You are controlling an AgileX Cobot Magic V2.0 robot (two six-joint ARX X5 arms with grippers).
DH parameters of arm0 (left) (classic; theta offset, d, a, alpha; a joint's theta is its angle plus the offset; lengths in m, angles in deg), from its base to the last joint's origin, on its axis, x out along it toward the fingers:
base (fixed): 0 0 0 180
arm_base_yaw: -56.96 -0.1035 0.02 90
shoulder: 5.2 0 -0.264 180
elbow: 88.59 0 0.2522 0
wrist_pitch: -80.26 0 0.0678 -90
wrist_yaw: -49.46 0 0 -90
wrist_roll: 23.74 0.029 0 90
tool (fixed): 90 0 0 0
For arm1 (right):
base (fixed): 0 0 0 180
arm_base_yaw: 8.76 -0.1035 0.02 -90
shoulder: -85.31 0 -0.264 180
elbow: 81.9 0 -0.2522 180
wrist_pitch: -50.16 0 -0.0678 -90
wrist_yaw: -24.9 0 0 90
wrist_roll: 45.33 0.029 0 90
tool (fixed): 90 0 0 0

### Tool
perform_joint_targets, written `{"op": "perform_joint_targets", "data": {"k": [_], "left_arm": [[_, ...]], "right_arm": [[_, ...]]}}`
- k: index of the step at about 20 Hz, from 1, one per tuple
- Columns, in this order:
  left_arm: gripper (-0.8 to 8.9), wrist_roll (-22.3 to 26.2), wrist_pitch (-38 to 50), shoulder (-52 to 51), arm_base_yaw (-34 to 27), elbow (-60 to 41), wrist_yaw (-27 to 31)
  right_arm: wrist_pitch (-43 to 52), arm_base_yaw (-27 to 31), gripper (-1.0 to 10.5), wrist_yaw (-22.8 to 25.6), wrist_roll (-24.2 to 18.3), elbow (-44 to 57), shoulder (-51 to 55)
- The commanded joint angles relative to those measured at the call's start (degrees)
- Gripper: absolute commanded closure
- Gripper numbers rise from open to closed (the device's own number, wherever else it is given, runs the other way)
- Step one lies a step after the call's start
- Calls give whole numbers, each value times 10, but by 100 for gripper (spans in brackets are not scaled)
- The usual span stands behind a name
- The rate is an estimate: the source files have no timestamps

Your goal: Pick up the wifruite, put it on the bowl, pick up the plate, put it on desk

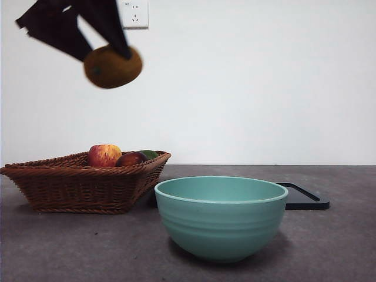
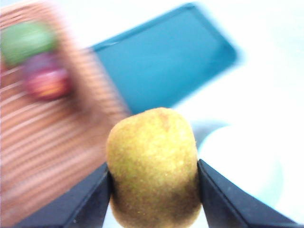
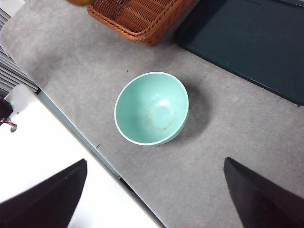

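Wifruite (image 1: 111,67) is hanging high in the air above the basket (image 1: 82,182), clenched betw. the left gripper's (image 2: 153,178) two jaws at its mid-sides. Prob. light, firm w/ fuzzy skin, so likely gripping OK; too much squeeze could be bruising it. Bowl (image 1: 221,217) is sitting empty on the desk (image 1: 341,247), well apart, lower. Right gripper (image 3: 154,190) is waiting released, holding nothing, away from the bowl.

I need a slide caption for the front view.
Left gripper holds the wifruite above the basket.
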Motion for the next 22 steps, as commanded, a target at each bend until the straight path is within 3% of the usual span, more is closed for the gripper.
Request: {"op": "perform_joint_targets", "data": {"k": [1,8,22], "left_arm": [[578,-6,0,17,46,11,-2],[578,-6,35,128,145,11,-1],[566,12,94,282,193,11,33]], "right_arm": [[5,-3,485,0,5,-9,-3],[7,-3,485,0,5,-9,-3],[7,-3,485,3,5,-9,-3]]}}
